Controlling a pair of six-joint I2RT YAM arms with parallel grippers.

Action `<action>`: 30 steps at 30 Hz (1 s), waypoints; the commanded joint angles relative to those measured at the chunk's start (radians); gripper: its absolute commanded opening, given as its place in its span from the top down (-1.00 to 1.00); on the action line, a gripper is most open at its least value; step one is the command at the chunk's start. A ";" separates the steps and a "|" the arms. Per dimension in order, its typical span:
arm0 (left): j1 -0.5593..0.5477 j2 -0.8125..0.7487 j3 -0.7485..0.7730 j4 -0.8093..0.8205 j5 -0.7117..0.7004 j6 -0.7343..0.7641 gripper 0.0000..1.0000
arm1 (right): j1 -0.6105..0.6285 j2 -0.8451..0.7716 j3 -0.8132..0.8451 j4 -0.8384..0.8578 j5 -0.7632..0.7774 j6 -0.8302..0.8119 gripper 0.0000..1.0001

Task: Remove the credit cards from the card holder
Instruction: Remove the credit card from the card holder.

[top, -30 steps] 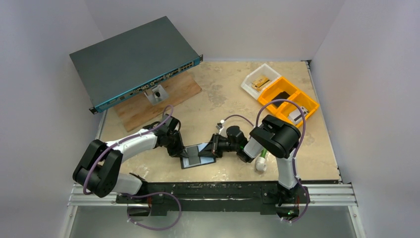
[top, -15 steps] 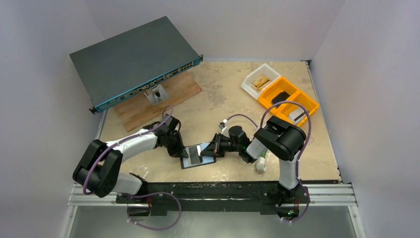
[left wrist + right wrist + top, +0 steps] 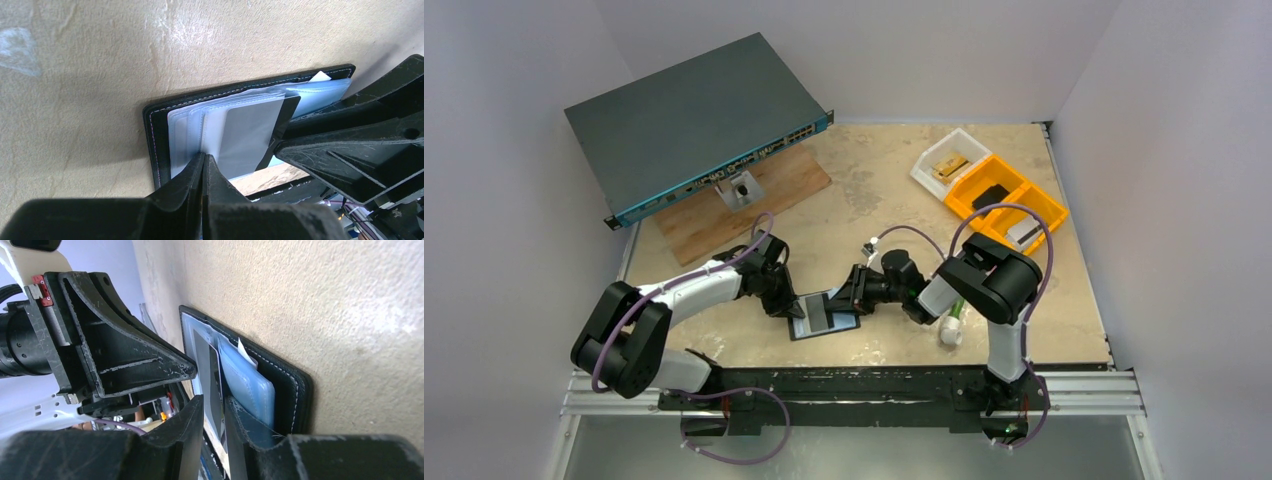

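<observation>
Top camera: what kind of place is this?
Most likely a robot lab's test bench: white walls box in a table, a left arm and right arm are bolted to a metal rail, and a network switch sits behind.

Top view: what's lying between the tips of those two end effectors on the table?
The open black card holder, credit cards showing inside, lies between the left end effector and right end effector. The top view shows it.

Open black card holder [image 3: 824, 316], cards [image 3: 247, 131] inside
</observation>
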 commanded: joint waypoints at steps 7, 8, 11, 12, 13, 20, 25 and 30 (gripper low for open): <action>0.001 0.075 -0.060 -0.035 -0.171 0.023 1.00 | 0.001 0.044 0.045 -0.049 0.013 -0.044 0.69; 0.001 0.075 -0.059 -0.033 -0.171 0.024 1.00 | 0.002 0.043 0.045 -0.050 0.011 -0.045 0.74; 0.001 0.077 -0.057 -0.041 -0.172 0.024 1.00 | 0.002 0.027 0.040 -0.064 0.007 -0.052 0.93; 0.002 0.076 -0.056 -0.044 -0.176 0.025 1.00 | 0.000 0.017 0.036 -0.074 0.012 -0.057 0.99; 0.001 0.073 -0.054 -0.048 -0.178 0.026 1.00 | -0.001 0.005 0.034 -0.095 0.018 -0.066 1.00; 0.003 0.064 -0.055 -0.064 -0.196 0.025 1.00 | -0.035 -0.089 0.001 -0.211 0.064 -0.129 1.00; 0.002 0.058 -0.054 -0.068 -0.196 0.028 1.00 | -0.074 -0.146 -0.042 -0.250 0.069 -0.161 1.00; 0.002 0.041 -0.051 -0.059 -0.179 0.031 1.00 | -0.082 -0.205 -0.041 -0.321 0.086 -0.192 1.00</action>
